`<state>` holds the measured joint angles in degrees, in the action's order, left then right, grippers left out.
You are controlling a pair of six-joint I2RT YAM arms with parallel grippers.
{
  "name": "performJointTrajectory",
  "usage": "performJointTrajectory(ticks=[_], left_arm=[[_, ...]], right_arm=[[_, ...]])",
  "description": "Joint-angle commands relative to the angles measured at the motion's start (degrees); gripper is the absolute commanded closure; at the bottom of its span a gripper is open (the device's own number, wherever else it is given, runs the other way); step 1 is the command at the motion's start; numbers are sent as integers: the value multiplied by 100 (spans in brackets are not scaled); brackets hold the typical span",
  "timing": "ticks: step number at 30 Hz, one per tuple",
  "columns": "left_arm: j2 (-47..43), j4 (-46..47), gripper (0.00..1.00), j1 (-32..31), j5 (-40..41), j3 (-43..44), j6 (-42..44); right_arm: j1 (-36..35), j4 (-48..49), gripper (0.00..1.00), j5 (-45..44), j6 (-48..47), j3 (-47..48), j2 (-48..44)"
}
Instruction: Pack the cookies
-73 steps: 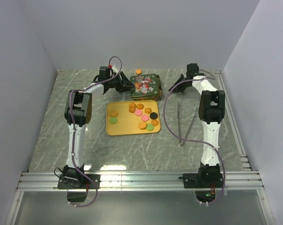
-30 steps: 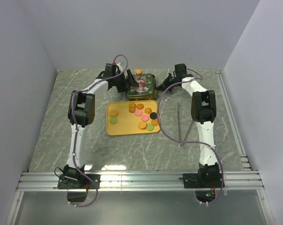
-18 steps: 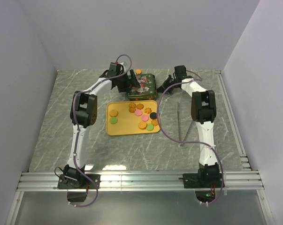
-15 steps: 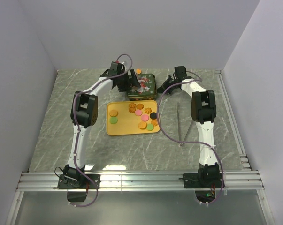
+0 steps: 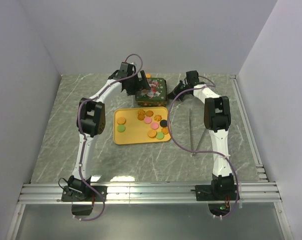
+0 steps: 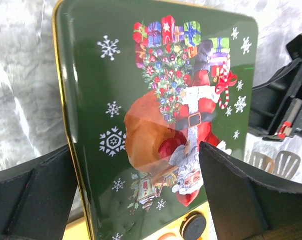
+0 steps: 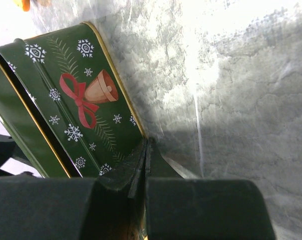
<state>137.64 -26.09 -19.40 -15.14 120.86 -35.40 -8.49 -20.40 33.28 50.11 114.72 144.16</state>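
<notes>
The cookies (image 5: 152,125), several small discs in orange, pink, green and black, lie on a yellow tray (image 5: 118,138). One orange cookie (image 5: 147,76) sits alone behind the green Christmas tin (image 5: 154,92). My left gripper (image 5: 143,83) is open over the tin's back left. In the left wrist view, my left gripper (image 6: 136,150) straddles the tilted Santa lid (image 6: 156,75), and a black cookie (image 6: 193,226) shows under the lid's edge. My right gripper (image 5: 177,90) is shut and empty. In the right wrist view, its tip (image 7: 146,145) presses against the tin's bell-printed side (image 7: 90,100).
Metal tongs (image 5: 197,134) lie on the marble table to the right of the tray, by the right arm. Walls close in the table at the left, back and right. The arm bases stand on a rail at the near edge.
My left gripper has opened wider, over the tin's back edge, and the lid now looks tilted. My right gripper came in against the tin's right side and has stayed there.
</notes>
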Motion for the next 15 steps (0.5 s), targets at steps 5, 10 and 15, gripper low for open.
performJointTrajectory(ticks=[5,10,15], left_arm=[[166,-326,1,-293,27,245,199],[70,-529,1,-187,397,70,340],[-45,-599,1,-143,713,-97,402]], right_arm=[[-293,116,100,355,25,-99,-327],[-293,89,100,355,8,-81,-345],[-293,45,100,329,-1,-37,-362]])
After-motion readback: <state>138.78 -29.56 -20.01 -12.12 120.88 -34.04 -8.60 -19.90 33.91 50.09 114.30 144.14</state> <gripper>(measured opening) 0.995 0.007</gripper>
